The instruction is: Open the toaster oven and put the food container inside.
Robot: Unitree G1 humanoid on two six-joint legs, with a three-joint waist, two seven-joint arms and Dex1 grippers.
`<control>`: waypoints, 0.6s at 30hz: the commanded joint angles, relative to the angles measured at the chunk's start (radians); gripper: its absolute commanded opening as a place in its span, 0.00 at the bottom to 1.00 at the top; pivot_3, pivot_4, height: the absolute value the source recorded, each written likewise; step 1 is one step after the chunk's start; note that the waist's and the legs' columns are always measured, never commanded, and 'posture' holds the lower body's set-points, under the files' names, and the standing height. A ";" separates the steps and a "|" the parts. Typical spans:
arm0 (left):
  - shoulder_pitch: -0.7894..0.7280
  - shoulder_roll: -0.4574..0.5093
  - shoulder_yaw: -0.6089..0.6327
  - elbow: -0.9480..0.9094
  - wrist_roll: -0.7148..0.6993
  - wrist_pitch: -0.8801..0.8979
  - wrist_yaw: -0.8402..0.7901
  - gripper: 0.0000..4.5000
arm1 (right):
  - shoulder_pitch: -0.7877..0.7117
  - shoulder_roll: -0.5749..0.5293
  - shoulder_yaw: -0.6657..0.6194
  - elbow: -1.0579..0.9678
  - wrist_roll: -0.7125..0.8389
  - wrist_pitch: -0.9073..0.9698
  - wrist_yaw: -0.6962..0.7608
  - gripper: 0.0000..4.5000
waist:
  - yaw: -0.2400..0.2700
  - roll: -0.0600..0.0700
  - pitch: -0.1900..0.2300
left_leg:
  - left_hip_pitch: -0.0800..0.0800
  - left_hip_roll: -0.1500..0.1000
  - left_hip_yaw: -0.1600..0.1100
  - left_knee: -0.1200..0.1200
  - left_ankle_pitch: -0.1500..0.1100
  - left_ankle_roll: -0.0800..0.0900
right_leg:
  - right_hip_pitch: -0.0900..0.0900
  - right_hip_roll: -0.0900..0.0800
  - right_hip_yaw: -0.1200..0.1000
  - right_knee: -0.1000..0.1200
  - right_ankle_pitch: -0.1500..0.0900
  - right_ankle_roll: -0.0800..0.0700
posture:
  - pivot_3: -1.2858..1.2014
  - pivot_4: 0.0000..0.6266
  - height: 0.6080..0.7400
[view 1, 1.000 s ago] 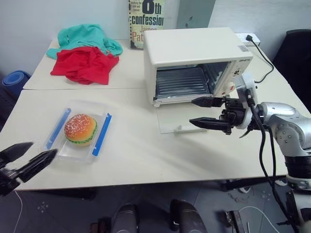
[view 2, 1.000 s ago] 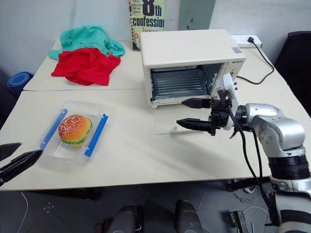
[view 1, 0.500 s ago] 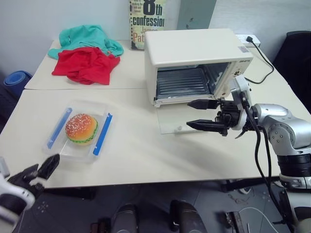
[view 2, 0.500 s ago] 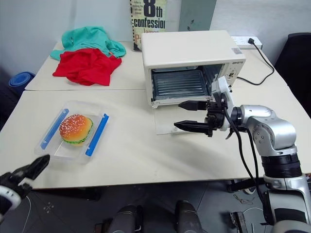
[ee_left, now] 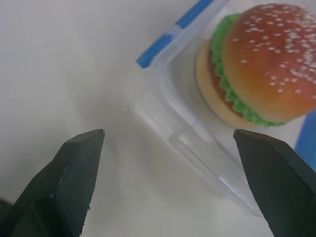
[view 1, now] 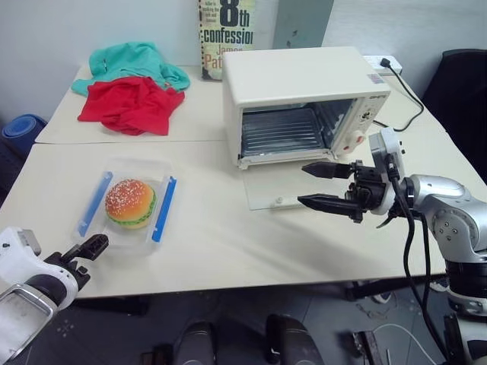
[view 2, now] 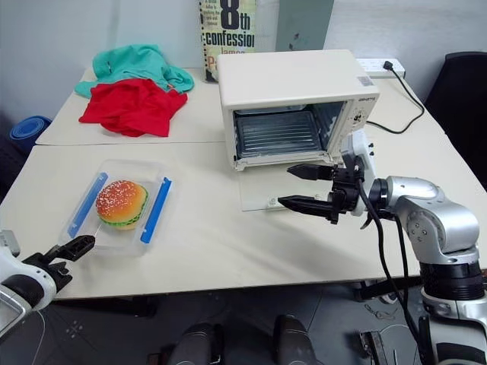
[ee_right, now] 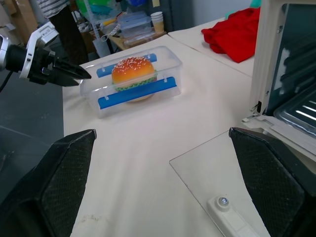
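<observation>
The toaster oven (view 1: pixel 304 103) stands at the back of the bench (view 1: pixel 221 243) with its glass door (view 1: pixel 293 186) already folded down flat, so the rack inside lies exposed and the first half of the task looks done. The food container (view 1: pixel 129 207) sits well apart from it, toward the bench's near left edge, a burger (view 1: pixel 129 203) inside between its two blue clips. The left gripper (view 2: pixel 67 250) hangs just beside the container's near corner with its jaws spread wide and nothing between them (the left wrist view looks straight past both black fingers (ee_left: pixel 74 168) at that corner), which reads as lining up for a grasp on the box's end. The right gripper (view 1: pixel 327 186) hovers over the lowered door, pointing across toward the container, its jaws likewise wide apart and empty; it probably waits there to receive or steady the box on its way in. A red cloth (view 1: pixel 129 103), a teal cloth (view 1: pixel 129 59) and a book (view 1: pixel 228 34) lie along the far side, clear of the path.
</observation>
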 commanded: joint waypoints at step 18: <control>-0.150 0.131 -0.157 0.190 -0.012 -0.074 0.065 0.05 | 0.084 -0.027 -0.110 -0.128 0.089 0.023 -0.078 1.00 | -0.001 0.000 0.000 | 0.000 0.001 0.002 -0.001 -0.001 -0.001 | -0.001 0.003 0.000 -0.001 0.001 0.002 | 0.52 0.24 1.00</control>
